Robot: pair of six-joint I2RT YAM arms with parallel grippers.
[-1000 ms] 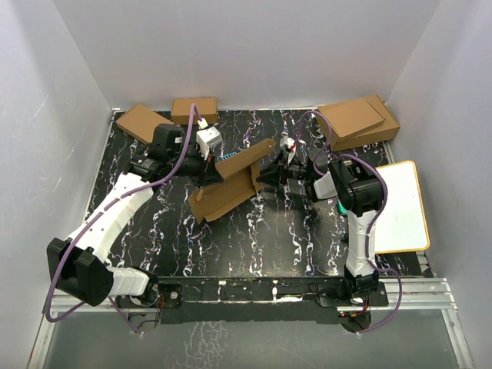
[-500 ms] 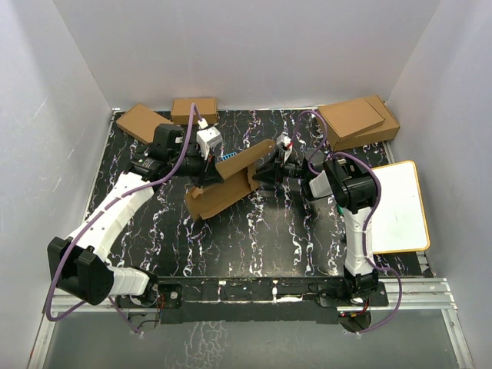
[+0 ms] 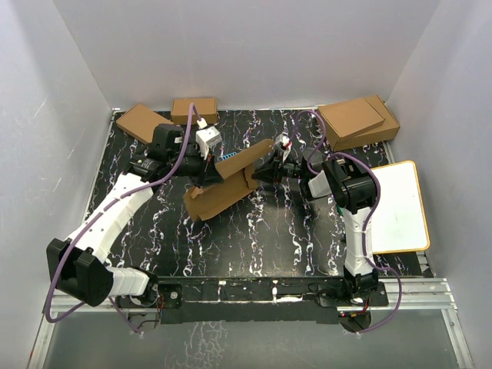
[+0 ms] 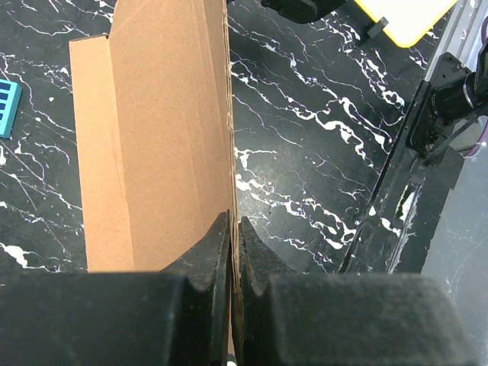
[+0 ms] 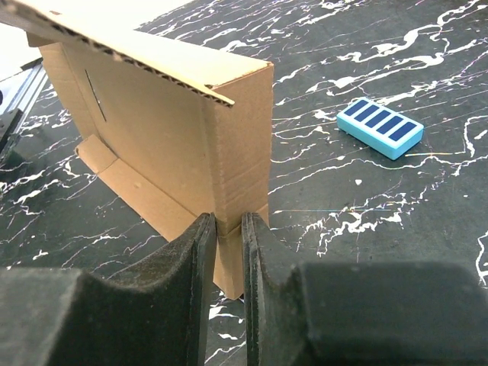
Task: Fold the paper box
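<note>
The paper box (image 3: 224, 187) is a brown creased cardboard sheet, partly folded, with one panel raised, in the middle of the black marbled table. My left gripper (image 3: 209, 167) is shut on the thin edge of an upright panel (image 4: 168, 122), with the cardboard pinched between the jaws (image 4: 235, 232). My right gripper (image 3: 263, 172) is at the box's right end. Its jaws (image 5: 227, 229) are closed on the corner of a folded side flap (image 5: 240, 145). A slot shows in the panel (image 5: 93, 95).
A small blue striped block (image 5: 380, 127) lies on the table behind the box. Two small brown boxes (image 3: 142, 121) (image 3: 194, 110) sit at the back left. Two larger stacked boxes (image 3: 359, 121) sit at the back right. A white yellow-rimmed board (image 3: 401, 206) lies at the right.
My right gripper has moved left and onto the box's right flap. The box has shifted slightly left and its lower edge has swung in. The left arm has barely moved.
</note>
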